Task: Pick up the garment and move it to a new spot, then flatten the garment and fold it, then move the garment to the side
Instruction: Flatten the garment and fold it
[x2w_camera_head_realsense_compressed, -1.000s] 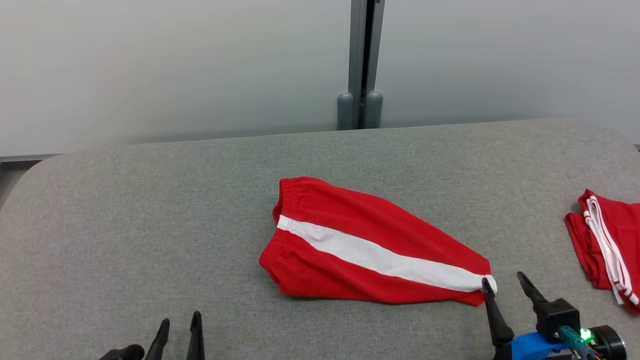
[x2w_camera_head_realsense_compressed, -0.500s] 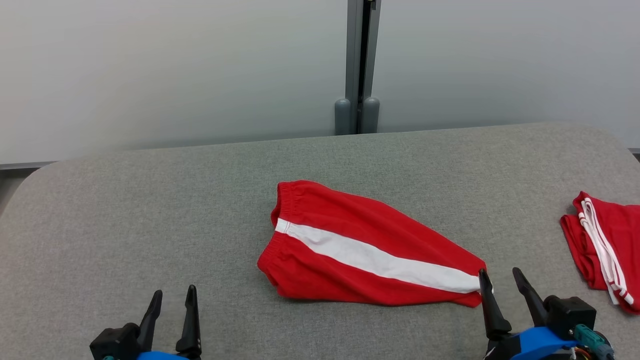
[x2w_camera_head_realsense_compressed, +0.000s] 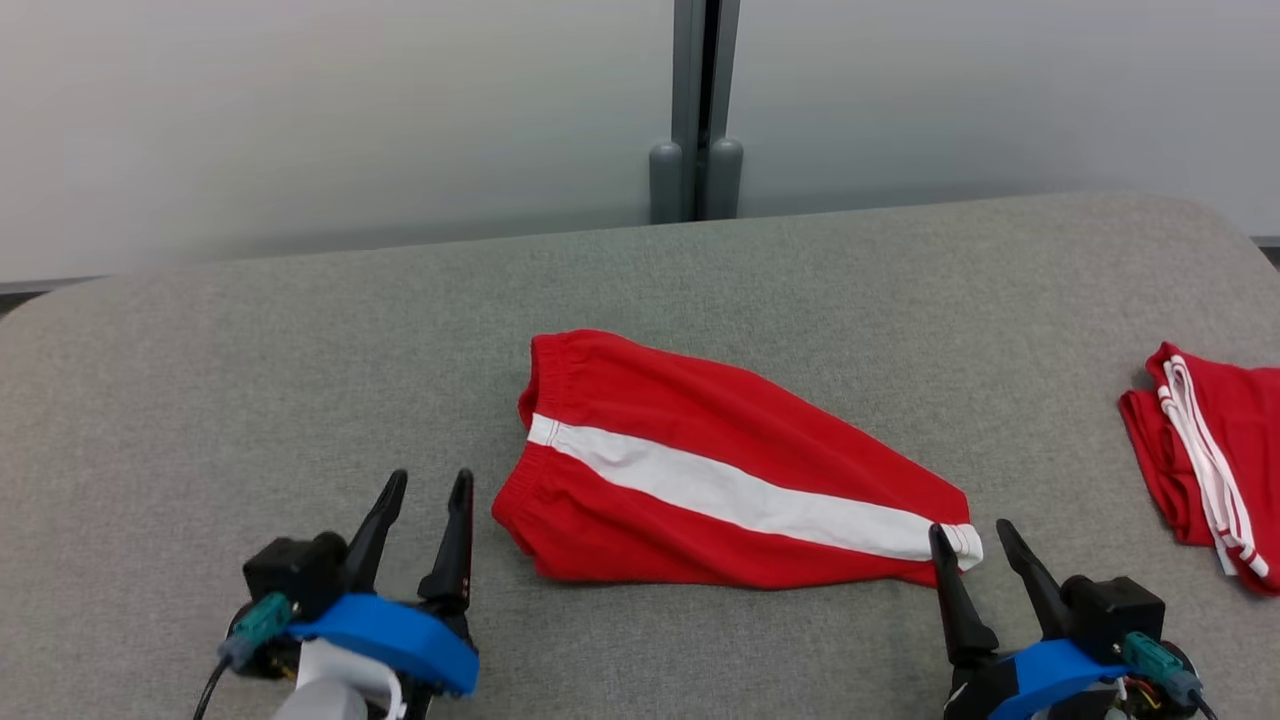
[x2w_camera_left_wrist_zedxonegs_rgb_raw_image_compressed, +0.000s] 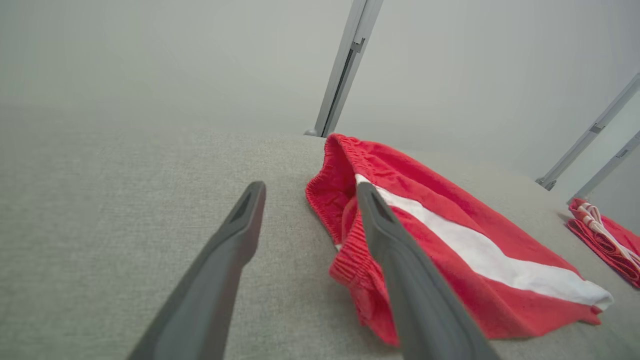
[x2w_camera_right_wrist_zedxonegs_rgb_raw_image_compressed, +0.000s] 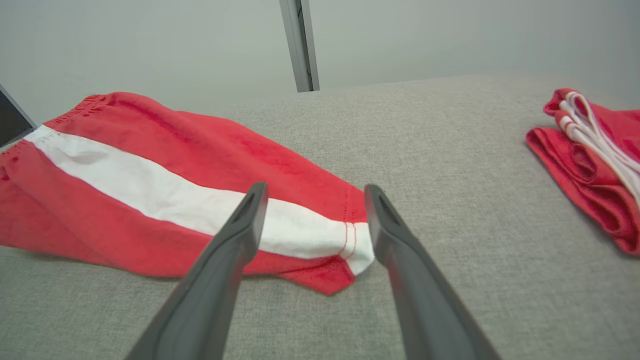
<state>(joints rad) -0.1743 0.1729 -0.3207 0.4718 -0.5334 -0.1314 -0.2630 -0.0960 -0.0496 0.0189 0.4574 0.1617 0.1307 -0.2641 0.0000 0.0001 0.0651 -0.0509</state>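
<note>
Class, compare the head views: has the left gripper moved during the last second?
Yes. The left gripper has advanced across the table toward the waistband of the red shorts, narrowing the gap.

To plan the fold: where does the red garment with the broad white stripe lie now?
Head view: the red fabric garment lies central on the grey table, between the left gripper and right gripper.

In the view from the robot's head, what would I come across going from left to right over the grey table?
left end effector → red shorts with a white stripe → right end effector → folded red garment
</note>
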